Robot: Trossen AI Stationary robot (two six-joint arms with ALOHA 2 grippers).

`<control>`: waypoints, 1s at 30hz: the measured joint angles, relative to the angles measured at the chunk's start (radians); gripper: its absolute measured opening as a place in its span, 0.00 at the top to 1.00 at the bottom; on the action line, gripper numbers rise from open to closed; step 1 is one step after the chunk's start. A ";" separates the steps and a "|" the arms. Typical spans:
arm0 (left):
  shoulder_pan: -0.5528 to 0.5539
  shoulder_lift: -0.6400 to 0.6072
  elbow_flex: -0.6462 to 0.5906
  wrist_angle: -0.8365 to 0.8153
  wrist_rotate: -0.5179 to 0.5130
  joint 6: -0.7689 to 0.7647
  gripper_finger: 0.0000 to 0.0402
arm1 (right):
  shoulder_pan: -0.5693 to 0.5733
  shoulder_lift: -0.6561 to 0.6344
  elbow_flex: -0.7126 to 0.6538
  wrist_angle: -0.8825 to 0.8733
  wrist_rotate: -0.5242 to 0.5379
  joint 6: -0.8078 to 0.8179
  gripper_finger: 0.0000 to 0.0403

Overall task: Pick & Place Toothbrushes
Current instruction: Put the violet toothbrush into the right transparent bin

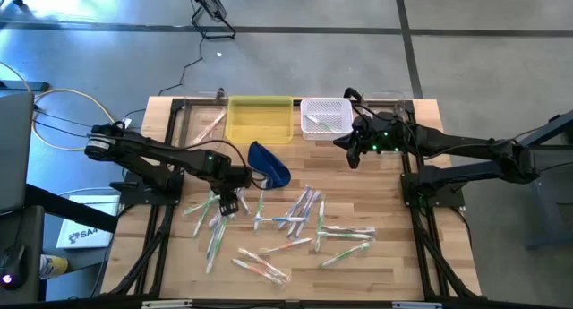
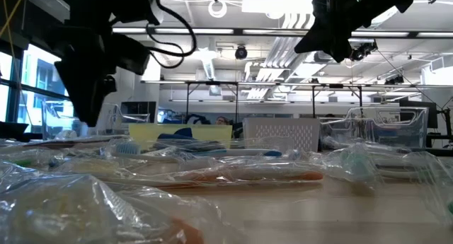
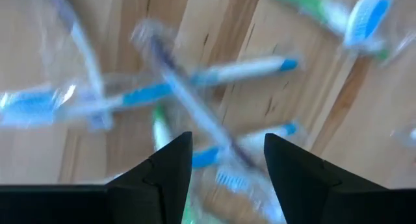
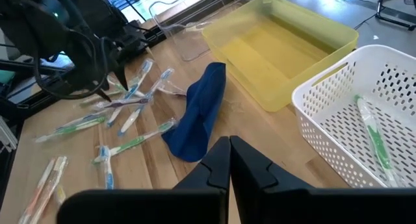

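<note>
Many wrapped toothbrushes lie flat and scattered on the wooden table: one cluster (image 1: 215, 221) at the left, others (image 1: 300, 210) in the middle and toward the right (image 1: 345, 237). My left gripper (image 1: 228, 200) points down over the left cluster, open. In its wrist view the fingers (image 3: 227, 165) stand on either side of crossed blue-and-white toothbrushes (image 3: 195, 81) just below, and the picture is blurred. My right gripper (image 4: 229, 152) waits shut in the air beside the white basket (image 1: 325, 117), which holds a green toothbrush (image 4: 374, 136).
A yellow tray (image 1: 260, 119) stands at the back, left of the white basket. A dark blue pouch (image 1: 269, 163) lies in front of it, close to my left gripper. A clear bin (image 1: 201, 116) sits at the far left. Wrapped toothbrushes fill the low view's foreground (image 2: 248, 175).
</note>
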 joint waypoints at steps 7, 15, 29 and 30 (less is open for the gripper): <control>0.000 0.002 -0.072 0.095 0.024 -0.043 0.53 | 0.000 0.000 0.000 0.000 0.000 0.000 1.00; 0.000 0.002 -0.128 0.138 0.024 -0.074 0.53 | 0.000 0.000 0.000 0.001 -0.001 0.000 1.00; 0.001 0.016 -0.131 0.140 -0.010 -0.069 0.63 | 0.000 0.000 0.000 0.001 0.005 0.000 1.00; 0.001 0.021 -0.131 0.140 -0.012 -0.070 0.65 | 0.000 0.000 0.000 0.001 0.005 0.000 1.00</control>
